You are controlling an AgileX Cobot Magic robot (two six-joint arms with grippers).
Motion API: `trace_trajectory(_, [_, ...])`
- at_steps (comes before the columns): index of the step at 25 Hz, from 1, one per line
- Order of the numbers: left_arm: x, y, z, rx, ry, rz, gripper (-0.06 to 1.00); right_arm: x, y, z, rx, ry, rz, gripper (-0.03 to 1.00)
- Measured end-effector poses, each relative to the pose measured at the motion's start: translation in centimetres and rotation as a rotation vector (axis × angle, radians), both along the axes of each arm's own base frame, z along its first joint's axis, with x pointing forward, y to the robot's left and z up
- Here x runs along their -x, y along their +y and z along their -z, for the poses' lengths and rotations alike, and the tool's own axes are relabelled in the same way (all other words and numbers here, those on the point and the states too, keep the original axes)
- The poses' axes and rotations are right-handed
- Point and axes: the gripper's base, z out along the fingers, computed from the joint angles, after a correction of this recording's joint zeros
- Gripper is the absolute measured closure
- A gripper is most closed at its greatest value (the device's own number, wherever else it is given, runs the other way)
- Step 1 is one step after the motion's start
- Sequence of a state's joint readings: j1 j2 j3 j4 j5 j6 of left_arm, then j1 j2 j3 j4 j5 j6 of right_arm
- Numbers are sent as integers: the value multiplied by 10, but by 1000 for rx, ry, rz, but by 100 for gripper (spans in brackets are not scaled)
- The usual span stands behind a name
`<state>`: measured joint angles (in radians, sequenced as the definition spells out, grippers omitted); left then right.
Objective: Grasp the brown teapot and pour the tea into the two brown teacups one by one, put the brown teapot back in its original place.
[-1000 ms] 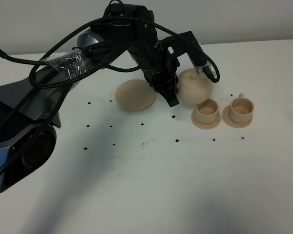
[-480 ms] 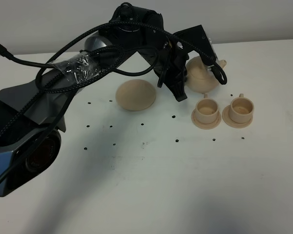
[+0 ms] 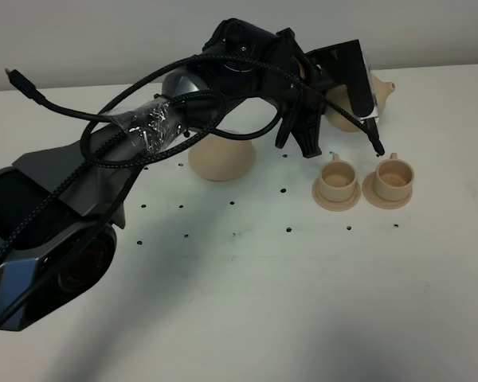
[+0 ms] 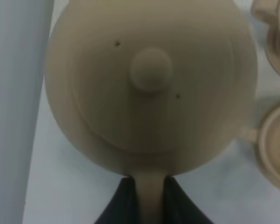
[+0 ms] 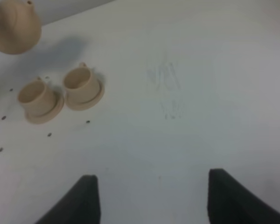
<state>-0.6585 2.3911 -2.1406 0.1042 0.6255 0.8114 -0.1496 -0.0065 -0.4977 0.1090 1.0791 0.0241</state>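
My left gripper [image 3: 335,105] reaches across from the left and is shut on the loop handle of the brown teapot [image 3: 357,110], holding it in the air behind the two brown teacups. The spout [image 3: 386,87] points right. In the left wrist view the teapot [image 4: 150,88] fills the frame from above, lid on, with its handle between my fingers [image 4: 122,203]. The two teacups [image 3: 336,180] [image 3: 393,178] stand side by side on their small saucers. The wide saucer [image 3: 221,156] lies left of them, with nothing on it. No tea shows. My right gripper [image 5: 156,200] is open and empty.
The white table [image 3: 303,278] has small dark holes dotted across it. The left arm and its cables [image 3: 143,127] stretch over the table's left half. In the right wrist view the teapot [image 5: 14,25] and both cups [image 5: 35,100] [image 5: 81,86] lie far off.
The left gripper has carried the teapot up and to the right, behind the cups. The cups and saucers have not moved.
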Motion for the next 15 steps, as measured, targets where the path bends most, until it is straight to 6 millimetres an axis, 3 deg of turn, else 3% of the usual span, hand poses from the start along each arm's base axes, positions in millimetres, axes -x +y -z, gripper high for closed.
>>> trace_trajectory(5, [-1,-11,19,-27,-51,40,83,0,0,0,0,0,0,48])
trace_trajectory(15, [-2,-19,17,-98,-183,162,83,0,0,0,0,0,0,48])
